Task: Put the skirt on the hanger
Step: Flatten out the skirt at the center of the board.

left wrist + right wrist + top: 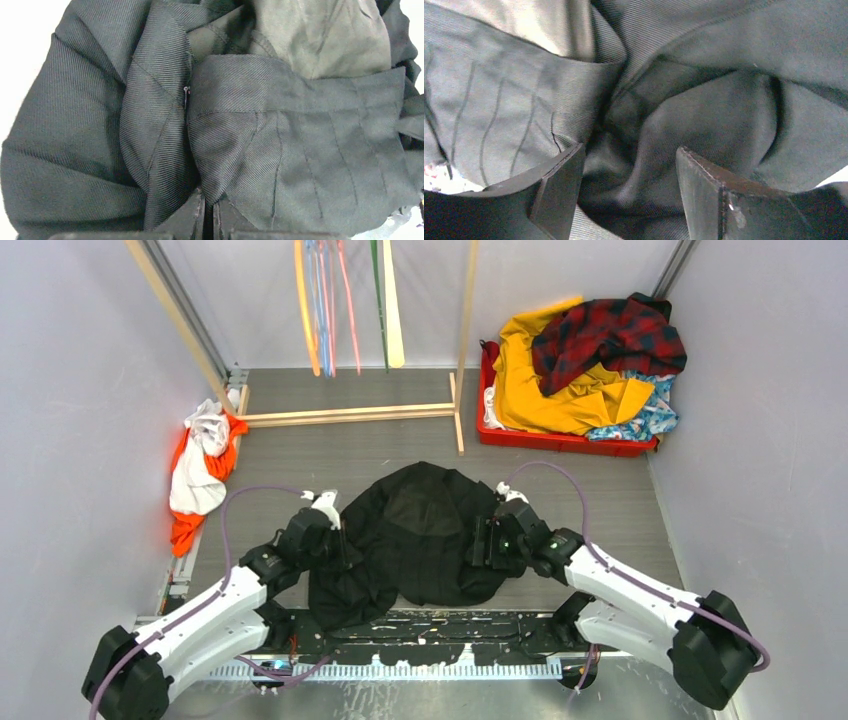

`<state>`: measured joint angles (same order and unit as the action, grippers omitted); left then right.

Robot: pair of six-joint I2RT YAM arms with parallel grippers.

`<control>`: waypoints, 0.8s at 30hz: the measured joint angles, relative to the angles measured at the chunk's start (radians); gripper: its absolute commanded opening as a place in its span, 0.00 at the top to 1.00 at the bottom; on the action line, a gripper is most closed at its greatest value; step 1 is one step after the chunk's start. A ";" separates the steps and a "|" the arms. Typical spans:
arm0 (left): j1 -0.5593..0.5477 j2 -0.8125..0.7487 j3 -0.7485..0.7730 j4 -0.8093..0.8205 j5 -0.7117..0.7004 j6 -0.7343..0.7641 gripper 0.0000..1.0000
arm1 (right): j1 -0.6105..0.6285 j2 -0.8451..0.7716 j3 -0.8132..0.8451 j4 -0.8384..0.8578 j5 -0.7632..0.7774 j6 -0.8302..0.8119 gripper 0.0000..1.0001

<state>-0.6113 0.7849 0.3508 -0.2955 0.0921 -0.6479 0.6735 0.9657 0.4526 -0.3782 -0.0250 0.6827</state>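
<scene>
You had one red bin (560, 443) holding three garments you could count: one yellow garment (540, 390), one plaid garment (610, 335) and one flowered blue skirt (645, 418). Left of that bin were one wooden rack (350, 414) with at least five hangers (325, 310), one black skirt (420, 530) and one white-and-orange heap (200, 475).

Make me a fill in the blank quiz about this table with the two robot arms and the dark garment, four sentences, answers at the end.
1. The garment lying between the two arms is ___ in colour.
2. The left gripper is ___ on a fold of that garment.
3. The right gripper has its jaws ___, with cloth lying between them.
4. The bin of piled clothes at the far right is ___.
Missing words: black; shut; open; red.
</scene>
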 measured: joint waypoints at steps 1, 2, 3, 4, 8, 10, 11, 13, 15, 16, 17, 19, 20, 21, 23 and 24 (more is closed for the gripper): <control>-0.012 0.000 -0.010 -0.007 -0.004 -0.017 0.93 | 0.021 -0.011 0.002 -0.021 -0.002 0.010 0.27; -0.026 0.000 -0.013 -0.014 -0.008 -0.039 0.92 | 0.037 -0.027 0.013 -0.050 -0.001 0.016 0.26; -0.034 -0.001 -0.013 -0.014 -0.013 -0.054 0.92 | 0.048 -0.043 0.034 -0.083 0.002 0.021 0.27; -0.043 -0.001 -0.011 -0.015 -0.018 -0.071 0.92 | 0.052 -0.056 0.065 -0.113 0.010 0.023 0.29; -0.058 0.021 -0.009 -0.026 -0.032 -0.112 0.85 | 0.050 -0.039 0.228 -0.168 0.066 0.001 0.42; -0.061 0.024 -0.009 -0.035 -0.038 -0.126 0.71 | 0.042 0.017 0.315 -0.167 0.089 -0.018 0.44; -0.063 0.019 -0.009 -0.039 -0.039 -0.132 0.59 | 0.036 0.052 0.349 -0.160 0.094 -0.027 0.45; -0.064 -0.002 -0.007 -0.052 -0.039 -0.134 0.42 | 0.021 0.139 0.396 -0.128 0.093 -0.045 0.46; -0.064 -0.034 0.016 -0.090 -0.040 -0.135 0.30 | 0.008 0.214 0.409 -0.106 0.084 -0.056 0.47; -0.064 -0.044 0.034 -0.105 -0.041 -0.128 0.20 | 0.005 0.241 0.409 -0.100 0.079 -0.060 0.47; -0.064 -0.051 0.073 -0.136 -0.044 -0.127 0.08 | 0.000 0.276 0.409 -0.100 0.073 -0.064 0.47; -0.065 -0.050 0.139 -0.159 -0.047 -0.115 0.00 | -0.002 0.310 0.409 -0.099 0.064 -0.069 0.47; -0.065 -0.041 0.181 -0.171 -0.047 -0.116 0.00 | -0.002 0.319 0.409 -0.099 0.060 -0.072 0.48; -0.065 -0.025 0.225 -0.174 -0.047 -0.116 0.01 | -0.002 0.322 0.409 -0.099 0.055 -0.076 0.48; -0.065 0.032 0.299 -0.173 -0.045 -0.116 0.01 | -0.002 0.322 0.409 -0.095 0.050 -0.079 0.48; -0.066 0.073 0.336 -0.173 -0.043 -0.120 0.01 | -0.002 0.322 0.409 -0.091 0.048 -0.080 0.48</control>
<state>-0.6769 0.8577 0.6865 -0.4686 0.0494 -0.7681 0.6712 1.2873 0.8612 -0.4690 0.0235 0.6029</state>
